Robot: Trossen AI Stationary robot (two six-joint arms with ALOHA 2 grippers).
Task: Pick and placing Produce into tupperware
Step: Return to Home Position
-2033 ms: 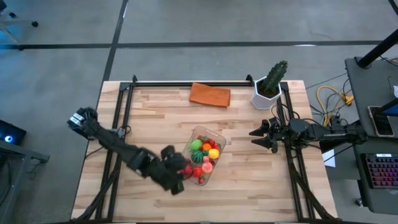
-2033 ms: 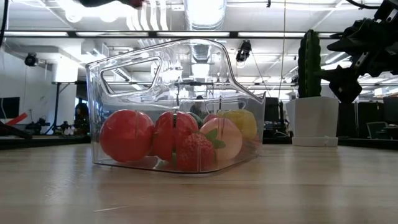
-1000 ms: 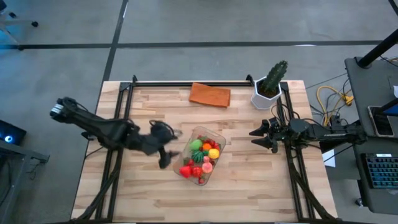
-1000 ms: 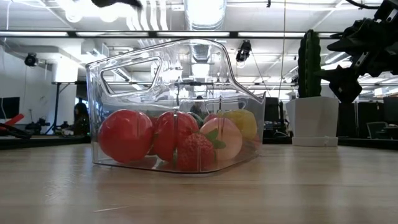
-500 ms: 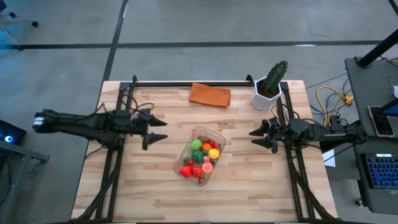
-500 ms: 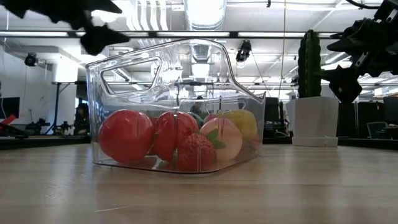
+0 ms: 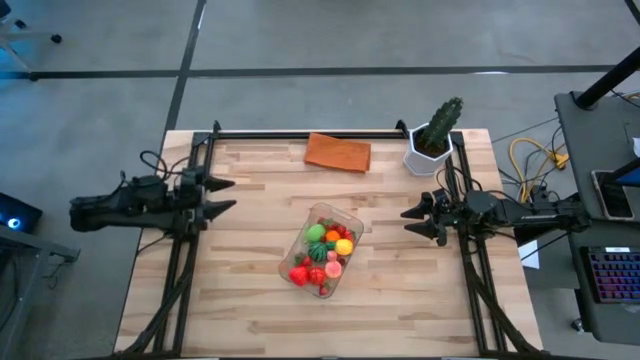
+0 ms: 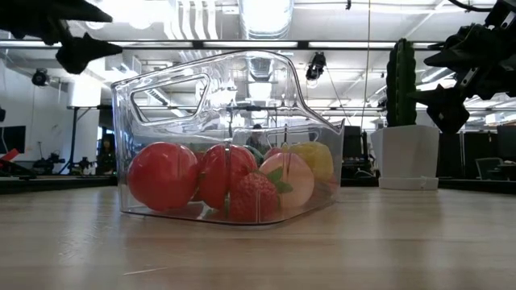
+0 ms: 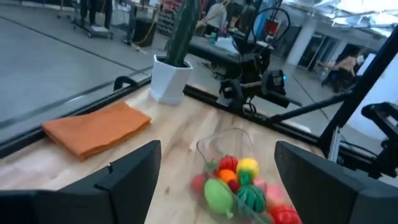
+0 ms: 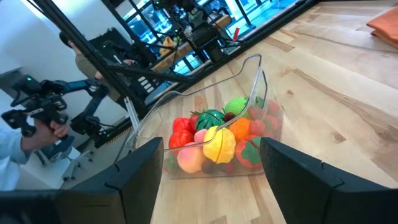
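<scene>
- Dark and two-fingered, the left gripper (image 7: 223, 195) hangs over the left edge of the table with its fingers spread wide and nothing between them. It points across the table toward the right arm.
- The equally dark right gripper (image 7: 411, 221) sits over the right side of the table, well apart from the container. Its fingers are also spread wide and hold nothing.
- Between the two grippers, a little toward the front of the table, lies the clear, shallow rectangular plastic tupperware (image 7: 349, 220), set at a slant to the table's edges.
- The small toy produce (image 7: 322, 257) is piled inside it: red pieces, a green one, a striped dark-green one, a yellow one and an orange one. From the low view a strawberry leans against the near wall.
- The light wooden table (image 7: 400, 300) carries a flat orange cloth (image 7: 337, 152) near its far edge.
- A green cactus in a white hexagonal pot (image 7: 437, 132) stands at the far right corner, just behind the right gripper.
</scene>
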